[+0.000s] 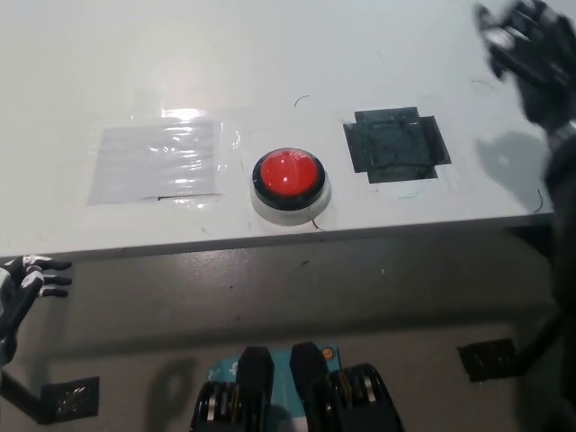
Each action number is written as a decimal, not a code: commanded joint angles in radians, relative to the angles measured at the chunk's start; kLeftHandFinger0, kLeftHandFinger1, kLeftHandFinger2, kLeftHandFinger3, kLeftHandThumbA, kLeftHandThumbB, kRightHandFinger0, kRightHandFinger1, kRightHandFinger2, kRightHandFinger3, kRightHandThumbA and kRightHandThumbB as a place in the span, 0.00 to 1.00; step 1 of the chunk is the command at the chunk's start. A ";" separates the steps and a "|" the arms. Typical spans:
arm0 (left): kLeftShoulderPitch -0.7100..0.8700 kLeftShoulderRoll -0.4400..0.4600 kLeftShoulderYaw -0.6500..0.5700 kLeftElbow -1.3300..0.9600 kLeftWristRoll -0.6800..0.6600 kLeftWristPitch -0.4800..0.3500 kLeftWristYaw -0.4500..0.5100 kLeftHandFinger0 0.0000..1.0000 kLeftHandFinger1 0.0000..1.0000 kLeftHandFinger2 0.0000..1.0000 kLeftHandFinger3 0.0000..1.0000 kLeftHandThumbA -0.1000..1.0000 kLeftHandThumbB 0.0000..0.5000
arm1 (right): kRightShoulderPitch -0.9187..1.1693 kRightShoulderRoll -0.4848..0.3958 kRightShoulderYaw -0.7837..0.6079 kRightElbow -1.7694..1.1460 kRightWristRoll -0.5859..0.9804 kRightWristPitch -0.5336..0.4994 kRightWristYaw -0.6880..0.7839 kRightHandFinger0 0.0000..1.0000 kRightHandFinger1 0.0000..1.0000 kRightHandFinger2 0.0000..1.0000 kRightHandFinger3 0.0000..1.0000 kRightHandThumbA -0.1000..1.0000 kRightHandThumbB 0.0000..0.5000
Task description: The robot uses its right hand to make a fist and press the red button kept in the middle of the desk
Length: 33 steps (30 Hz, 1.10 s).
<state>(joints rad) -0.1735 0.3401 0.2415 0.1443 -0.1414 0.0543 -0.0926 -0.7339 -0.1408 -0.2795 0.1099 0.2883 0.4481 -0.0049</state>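
Where the black arm meets the picture's edge at about 2 o'clock, the right robot hand shows only as a blurred dark shape, partly cut off by the frame, so I cannot tell whether it is clenched or spread, and nothing can be made out in its grasp. It hangs above the counter, well apart from the button, and throws a soft grey shadow on the white surface just below it. Its forearm runs down the right border and is mostly out of the frame.

Toward the centre from that hand, a patch of dark tape lies flat on the counter, its edges ragged and its surface dull. At the 9 o'clock side of the patch, near the counter's front edge, sits the red button in its black ring on a white base, uncovered and touched by nothing. Farther out at 9 o'clock a clear film is stuck to the counter, its outline hard to trace under the glare.

At about 8 o'clock the left robot hand rests below the counter's edge, fingers apart and empty, partly cropped by the frame.
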 commanded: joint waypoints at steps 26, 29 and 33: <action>-0.006 0.023 0.020 -0.012 -0.019 -0.013 -0.005 0.45 0.45 0.51 0.48 0.60 0.04 | 0.341 -0.056 -0.179 -0.175 0.097 0.008 -0.071 0.00 0.07 0.40 0.57 0.56 0.09; 0.004 0.017 0.018 -0.013 -0.013 -0.016 0.000 0.43 0.44 0.49 0.48 0.61 0.05 | 0.349 -0.056 -0.189 -0.177 0.107 0.016 -0.073 0.00 0.07 0.39 0.58 0.56 0.08; 0.005 0.015 0.011 -0.003 -0.009 -0.039 -0.006 0.45 0.46 0.52 0.51 0.62 0.02 | 0.351 -0.076 -0.167 -0.160 0.062 -0.014 -0.070 0.00 0.05 0.39 0.56 0.57 0.05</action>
<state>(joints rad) -0.1633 0.3397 0.2447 0.1442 -0.1439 0.0594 -0.0925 -0.3681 -0.1903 -0.4483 -0.0352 0.3603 0.4703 -0.0646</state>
